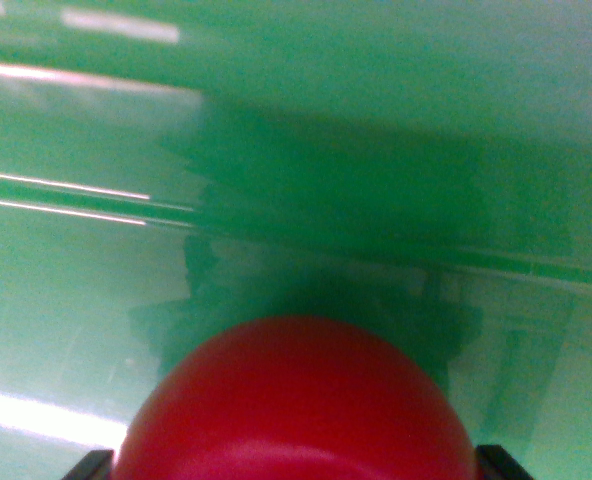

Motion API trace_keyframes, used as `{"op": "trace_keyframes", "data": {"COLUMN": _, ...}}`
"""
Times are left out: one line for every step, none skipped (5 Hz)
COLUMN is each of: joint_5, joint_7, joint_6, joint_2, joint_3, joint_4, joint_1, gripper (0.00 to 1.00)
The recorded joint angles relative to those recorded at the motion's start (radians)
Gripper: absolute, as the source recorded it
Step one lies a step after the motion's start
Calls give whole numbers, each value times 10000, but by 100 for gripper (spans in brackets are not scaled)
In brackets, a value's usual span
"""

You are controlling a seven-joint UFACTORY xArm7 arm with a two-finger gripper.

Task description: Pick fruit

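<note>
A round, glossy red fruit (296,400) fills the bottom middle of the wrist view, very close to the camera. My gripper (296,466) is shut on it: a black fingertip (89,466) presses its left side and another fingertip (503,462) shows at its right side. Most of each finger is cut off by the frame's lower edge. The fruit's underside is hidden. It hangs over a glossy green surface (396,90), with a dark shadow (336,200) of the arm and fruit cast beyond it.
The green surface is blurred and streaked. A raised green ridge or edge (536,268) crosses the view from left to right. Bright light reflections (46,415) lie at the left.
</note>
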Motion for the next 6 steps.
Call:
{"op": "trace_keyframes", "data": {"joint_5": 0, "joint_7": 0, "joint_6": 0, "joint_2": 0, "joint_3": 0, "joint_4": 0, "joint_1": 0, "gripper": 100}}
{"op": "trace_keyframes", "data": {"joint_5": -1, "joint_7": -2, "joint_6": 229, "joint_2": -88, "joint_3": 0, "joint_4": 141, "joint_1": 1, "gripper": 100}}
{"op": "trace_keyframes", "data": {"joint_5": -1, "joint_7": -2, "joint_6": 229, "joint_2": -88, "joint_3": 0, "joint_4": 141, "joint_1": 1, "gripper": 100}}
{"op": "trace_keyframes", "data": {"joint_5": -3, "joint_7": -5, "joint_6": 515, "joint_2": -199, "joint_3": 0, "joint_4": 317, "joint_1": 2, "gripper": 100}}
{"op": "trace_keyframes", "data": {"joint_5": -3, "joint_7": -5, "joint_6": 515, "joint_2": -199, "joint_3": 0, "joint_4": 317, "joint_1": 2, "gripper": 100}}
{"op": "trace_keyframes", "data": {"joint_5": -6, "joint_7": -9, "joint_6": 850, "joint_2": -328, "joint_3": -1, "joint_4": 522, "joint_1": 3, "gripper": 100}}
